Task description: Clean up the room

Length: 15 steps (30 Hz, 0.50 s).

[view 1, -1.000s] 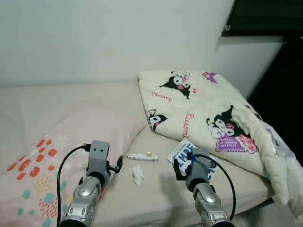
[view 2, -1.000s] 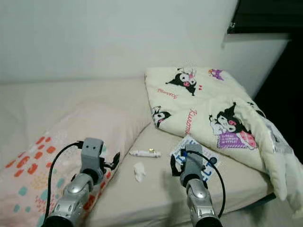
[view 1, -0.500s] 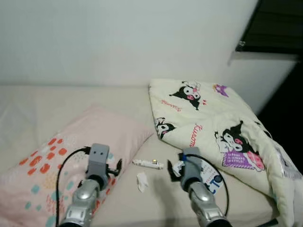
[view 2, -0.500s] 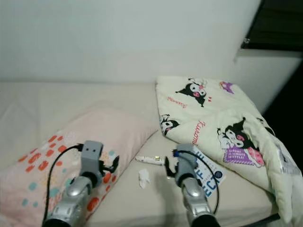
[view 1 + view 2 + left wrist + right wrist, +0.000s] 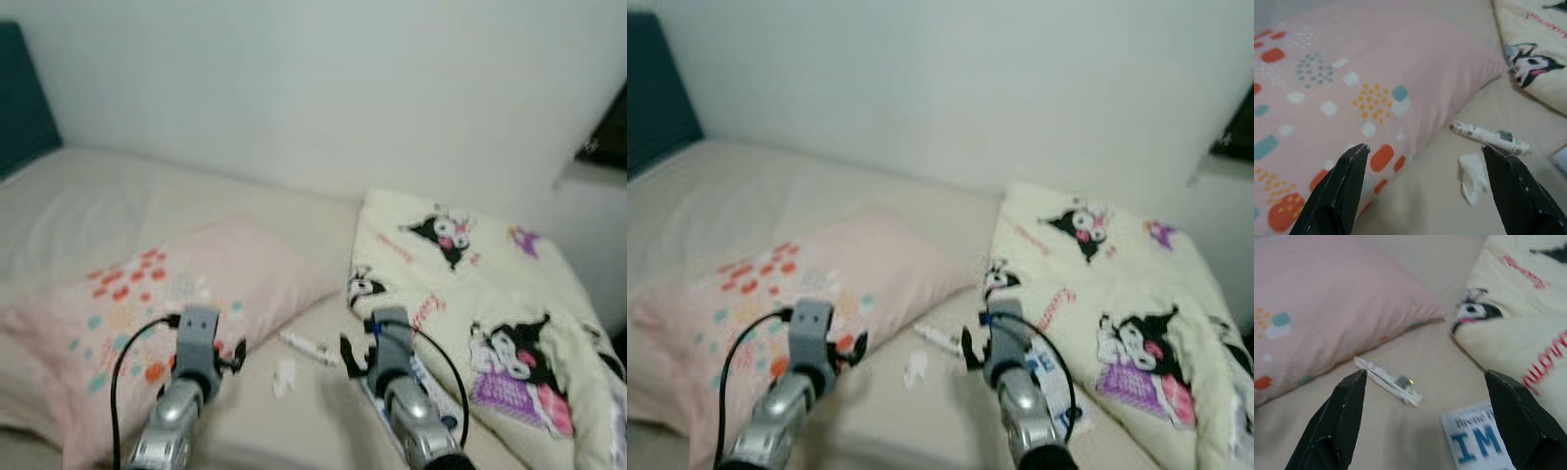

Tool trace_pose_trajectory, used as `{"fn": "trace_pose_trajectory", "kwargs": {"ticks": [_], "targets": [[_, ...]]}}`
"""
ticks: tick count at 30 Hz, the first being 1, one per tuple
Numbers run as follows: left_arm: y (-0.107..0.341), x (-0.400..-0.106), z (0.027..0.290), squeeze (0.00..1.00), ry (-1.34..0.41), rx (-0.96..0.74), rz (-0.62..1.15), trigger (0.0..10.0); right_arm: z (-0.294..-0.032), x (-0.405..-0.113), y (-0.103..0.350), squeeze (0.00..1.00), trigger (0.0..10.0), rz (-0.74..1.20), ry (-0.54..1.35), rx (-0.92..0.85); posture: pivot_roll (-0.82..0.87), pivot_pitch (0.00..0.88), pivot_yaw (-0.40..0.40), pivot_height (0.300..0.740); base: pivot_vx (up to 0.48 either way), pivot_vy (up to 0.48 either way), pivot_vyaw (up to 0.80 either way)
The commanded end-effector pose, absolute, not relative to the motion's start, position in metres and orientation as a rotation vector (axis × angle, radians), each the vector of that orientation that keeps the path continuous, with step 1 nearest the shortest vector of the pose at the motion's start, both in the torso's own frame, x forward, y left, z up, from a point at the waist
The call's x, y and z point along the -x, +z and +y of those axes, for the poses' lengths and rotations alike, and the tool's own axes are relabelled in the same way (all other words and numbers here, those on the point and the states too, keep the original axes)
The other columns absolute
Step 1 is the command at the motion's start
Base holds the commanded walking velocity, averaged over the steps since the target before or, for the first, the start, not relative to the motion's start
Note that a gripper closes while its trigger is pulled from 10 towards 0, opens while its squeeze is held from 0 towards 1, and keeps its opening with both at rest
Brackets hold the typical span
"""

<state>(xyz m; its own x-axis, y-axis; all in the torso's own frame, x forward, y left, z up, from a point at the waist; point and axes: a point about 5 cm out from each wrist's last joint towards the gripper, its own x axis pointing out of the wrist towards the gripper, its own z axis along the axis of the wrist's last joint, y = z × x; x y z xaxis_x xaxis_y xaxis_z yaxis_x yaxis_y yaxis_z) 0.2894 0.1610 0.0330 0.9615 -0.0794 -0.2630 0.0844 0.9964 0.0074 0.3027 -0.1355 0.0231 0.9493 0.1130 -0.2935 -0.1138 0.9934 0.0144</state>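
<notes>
Bed (image 5: 294, 431) litter has drifted nearer as your view swung left: wrapper (image 5: 1388, 382) and tissue (image 5: 1471, 177) lie untouched, left hand (image 5: 1425, 188) and right hand (image 5: 1425, 418) both spread wide.

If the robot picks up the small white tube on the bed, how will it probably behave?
The white tube looks slim and small, so probably light. Its rounded shape may roll if pushed sideways on the bed sheet. It seems rigid, not floppy like the crumpled tissue beside it.
</notes>
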Motion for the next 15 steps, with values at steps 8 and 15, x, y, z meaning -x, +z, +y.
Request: {"fn": "trace_pose_trajectory", "kwargs": {"ticks": [8,15], "targets": [[0.0278,-0.2902,0.1562,0.0,-0.111,-0.073,0.323,10.0,-0.1433,-0.2982,0.0159,0.0,10.0,0.339,0.089,0.004,-0.01,0.032,-0.094,0.732,0.0,0.3,0.0],[0.0333,-0.293,0.1501,0.0,-0.132,-0.08,0.276,10.0,-0.1431,-0.2967,0.0143,0.0,10.0,0.341,0.083,0.0,-0.01,0.03,-0.088,0.732,0.0,0.201,0.0]]}}
